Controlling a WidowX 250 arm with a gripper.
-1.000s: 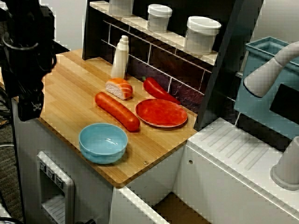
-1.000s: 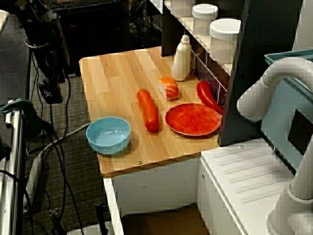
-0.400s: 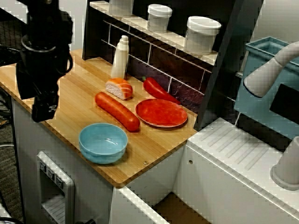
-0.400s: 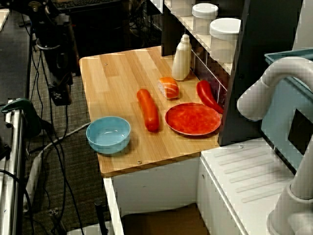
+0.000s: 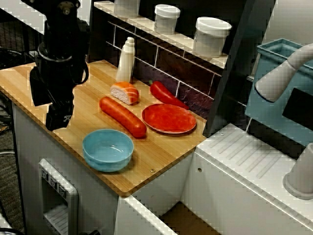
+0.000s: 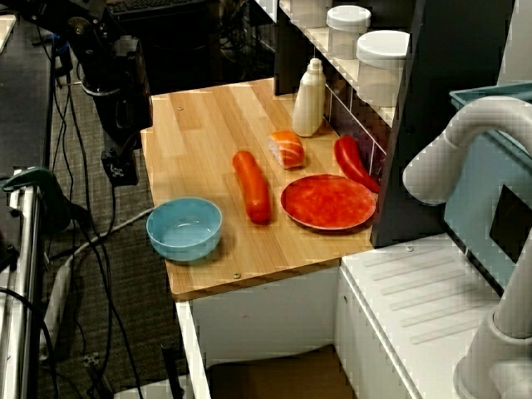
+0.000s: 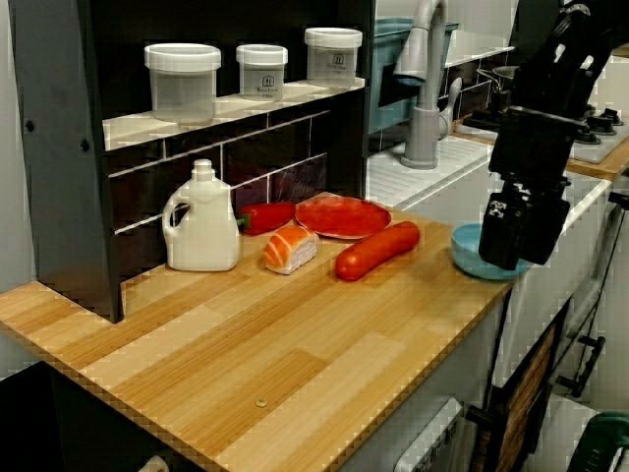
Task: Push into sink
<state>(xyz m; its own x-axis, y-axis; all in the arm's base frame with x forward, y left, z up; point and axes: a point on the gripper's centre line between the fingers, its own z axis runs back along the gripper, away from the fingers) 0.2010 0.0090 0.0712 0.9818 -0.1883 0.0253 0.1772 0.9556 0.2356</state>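
A light blue bowl (image 5: 107, 149) (image 6: 184, 229) stands near the front edge of the wooden counter (image 5: 88, 83). The sink (image 5: 182, 219) (image 6: 274, 376) shows only as a strip of brownish floor between white walls, below and right of the counter's corner. My black gripper (image 5: 57, 119) (image 6: 122, 170) hangs just off the counter's front edge, left of the bowl and apart from it. In the side view the gripper (image 7: 515, 246) covers most of the bowl (image 7: 469, 258). Its fingers read as one dark mass, so open or shut is unclear.
A sausage (image 5: 122, 116), a red plate (image 5: 168, 118), a salmon piece (image 5: 125, 93), a red pepper (image 5: 166, 94) and a white bottle (image 5: 125, 61) lie behind the bowl. Right of the counter are a ridged drainboard (image 5: 254, 156), a grey faucet (image 5: 281, 73) and a teal bin (image 5: 274, 93).
The gripper has travelled towards the counter's front edge, closer to the blue bowl. Nothing on the counter has moved.
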